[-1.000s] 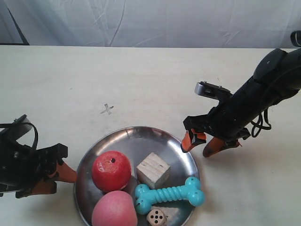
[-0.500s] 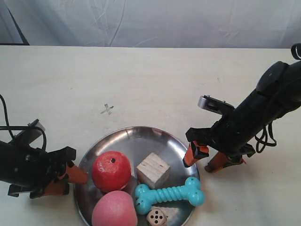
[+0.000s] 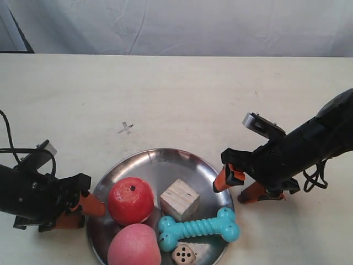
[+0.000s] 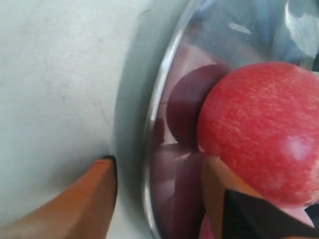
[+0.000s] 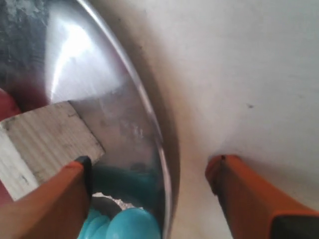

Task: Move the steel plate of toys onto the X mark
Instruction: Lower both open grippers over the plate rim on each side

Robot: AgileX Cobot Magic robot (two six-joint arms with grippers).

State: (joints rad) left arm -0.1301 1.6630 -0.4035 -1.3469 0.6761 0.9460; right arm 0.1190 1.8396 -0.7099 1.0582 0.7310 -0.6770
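The steel plate (image 3: 160, 159) lies at the table's front, below the faint X mark (image 3: 126, 128) and apart from it. In it are the red apple (image 3: 130, 200), pink peach (image 3: 134, 245), wooden cube (image 3: 179, 199), turquoise bone (image 3: 199, 226) and die (image 3: 183, 254). My left gripper (image 3: 81, 212) is open astride the plate's left rim (image 4: 149, 164): one finger (image 4: 84, 199) outside on the table, the other beside the apple (image 4: 259, 129). My right gripper (image 3: 236, 186) is open astride the right rim (image 5: 159, 149), one finger (image 5: 60, 199) inside near the cube (image 5: 45, 139) and bone (image 5: 129, 224).
Pale beige table (image 3: 182, 94) stretches behind the plate up to a white cloth backdrop (image 3: 182, 25). Both black arms lie low beside the plate, left arm (image 3: 25, 196) and right arm (image 3: 309, 146). The plate's front edge reaches the bottom of the exterior view.
My left gripper slid right until its fingers straddle the plate's left rim. My right gripper dropped lower and settled over the right rim. The plate and toys stayed put.
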